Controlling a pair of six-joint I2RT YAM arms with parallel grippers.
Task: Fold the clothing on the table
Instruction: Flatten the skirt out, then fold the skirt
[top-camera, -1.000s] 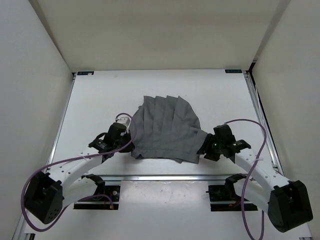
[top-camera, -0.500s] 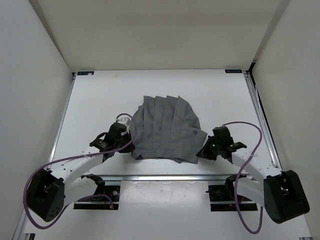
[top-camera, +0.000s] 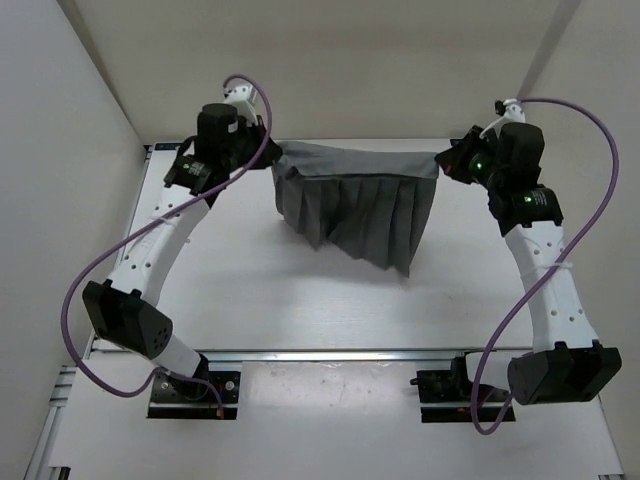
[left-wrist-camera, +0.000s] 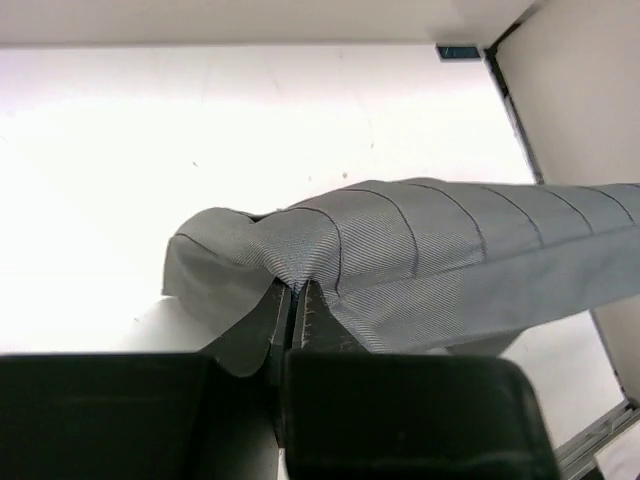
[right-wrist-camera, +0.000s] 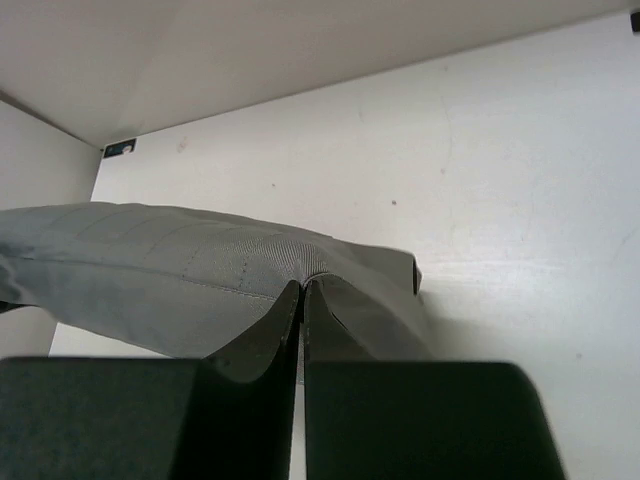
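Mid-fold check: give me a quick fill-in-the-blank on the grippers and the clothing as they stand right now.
1. The left gripper is ____ on a top corner of the clothing.
2. Counting the right gripper, the clothing is held by ____ grippers.
3. The clothing hangs stretched ____ them.
4. The table beneath is ____ in colour.
Missing words: shut; two; between; white.

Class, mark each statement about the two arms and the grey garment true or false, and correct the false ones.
1. The pleated skirt is spread between the left gripper and the right gripper. True.
2. The left gripper is open. False: it is shut on the pleated skirt.
3. The pleated skirt lies crumpled in a heap. False: it hangs from its held top edge.
4. The right gripper pinches fabric. True.
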